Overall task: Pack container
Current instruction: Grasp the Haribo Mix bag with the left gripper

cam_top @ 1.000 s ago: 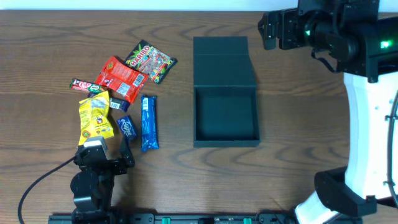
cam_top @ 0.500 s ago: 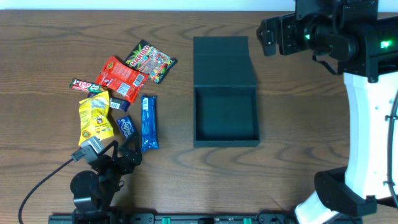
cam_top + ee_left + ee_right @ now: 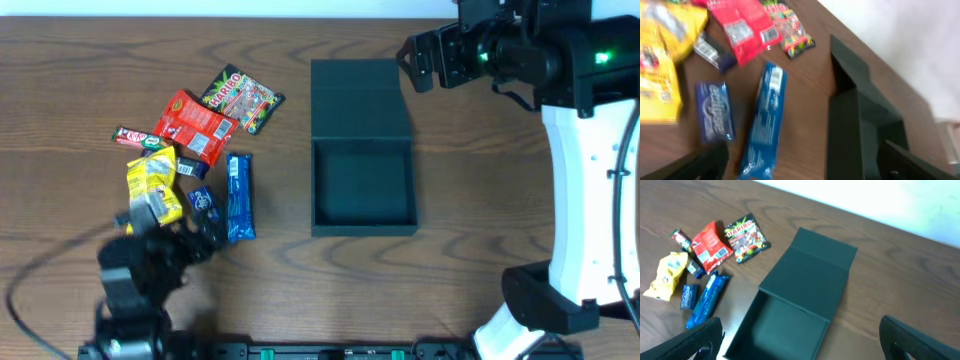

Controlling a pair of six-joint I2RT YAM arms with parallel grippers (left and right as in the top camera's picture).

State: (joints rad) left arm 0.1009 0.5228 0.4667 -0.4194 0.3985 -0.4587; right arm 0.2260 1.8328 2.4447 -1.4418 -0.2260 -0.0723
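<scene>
Swung left tool [image 3: 205, 238] toward snacks [image 3: 190, 160] left of container [image 3: 363, 230]; spread wide, gripping nothing. Nudged right tool [image 3: 412, 60] nearer container's far end, likewise spread, empty. Means first pick starting.

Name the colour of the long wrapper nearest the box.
The long wrapper is blue; left wrist view shows it best.

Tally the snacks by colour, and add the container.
Red: 2 (packet, KitKat)
Yellow: 1 (bag)
Blue: 2 (long bar, small pack)
Black: 1 (Haribo bag)
Dark, partly hidden: 1 (small bar)
Container: 1
Total: 8
</scene>
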